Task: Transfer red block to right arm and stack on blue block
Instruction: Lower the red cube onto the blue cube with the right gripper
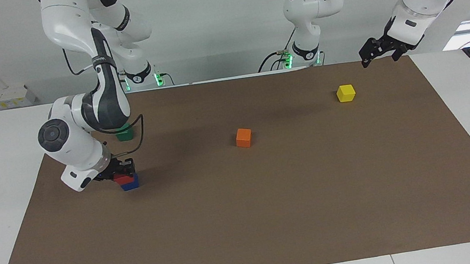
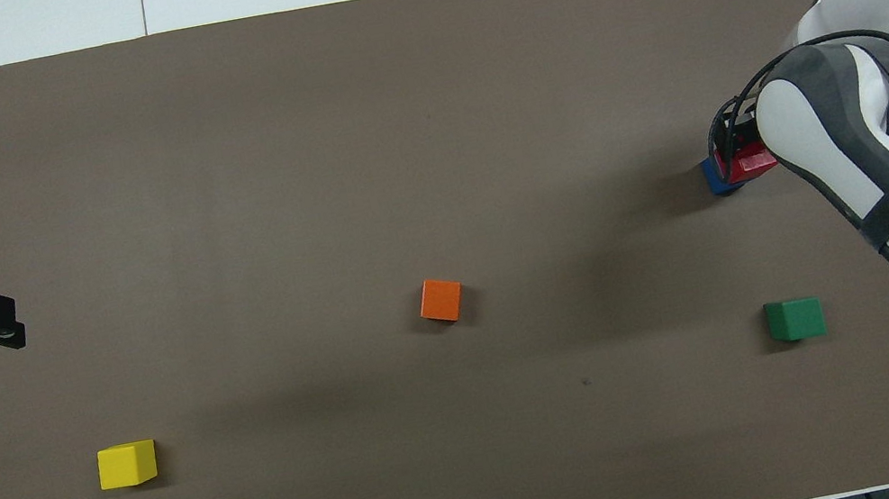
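Note:
The red block (image 1: 122, 179) rests on the blue block (image 1: 131, 184) toward the right arm's end of the brown mat. My right gripper (image 1: 124, 173) is down at the stack, its fingers shut around the red block. In the overhead view the red block (image 2: 751, 162) and a corner of the blue block (image 2: 716, 180) show beside the right arm's wrist, with the right gripper (image 2: 734, 154) partly hidden. My left gripper (image 1: 380, 59) waits raised and open over the edge of the mat at the left arm's end. It also shows in the overhead view (image 2: 10, 328).
A green block (image 1: 125, 133) sits nearer to the robots than the stack, partly hidden by the right arm. An orange block (image 1: 243, 137) lies mid-mat. A yellow block (image 1: 345, 93) lies toward the left arm's end, near the left gripper. The brown mat (image 1: 273, 217) covers the white table.

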Robot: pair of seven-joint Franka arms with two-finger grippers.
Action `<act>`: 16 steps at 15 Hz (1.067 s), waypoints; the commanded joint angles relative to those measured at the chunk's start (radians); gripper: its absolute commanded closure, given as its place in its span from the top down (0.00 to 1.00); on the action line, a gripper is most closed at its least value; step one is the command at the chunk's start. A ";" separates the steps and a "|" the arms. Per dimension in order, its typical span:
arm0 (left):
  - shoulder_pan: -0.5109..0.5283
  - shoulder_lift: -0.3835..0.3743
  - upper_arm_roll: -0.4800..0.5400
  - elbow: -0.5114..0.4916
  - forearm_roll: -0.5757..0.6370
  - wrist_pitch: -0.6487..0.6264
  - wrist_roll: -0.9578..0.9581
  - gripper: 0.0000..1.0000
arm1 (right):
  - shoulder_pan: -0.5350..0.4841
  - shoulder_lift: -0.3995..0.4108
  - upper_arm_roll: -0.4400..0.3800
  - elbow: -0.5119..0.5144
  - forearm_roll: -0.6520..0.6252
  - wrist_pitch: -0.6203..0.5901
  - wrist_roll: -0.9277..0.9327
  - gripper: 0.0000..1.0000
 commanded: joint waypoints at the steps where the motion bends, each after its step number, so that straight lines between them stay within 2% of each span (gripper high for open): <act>1: -0.003 -0.004 0.002 -0.003 0.016 -0.014 0.013 1.00 | -0.007 -0.019 0.005 -0.032 -0.009 0.001 -0.021 0.00; 16: -0.003 -0.004 0.002 -0.003 0.018 -0.014 0.012 1.00 | -0.015 -0.023 0.005 -0.044 -0.009 0.016 -0.055 0.00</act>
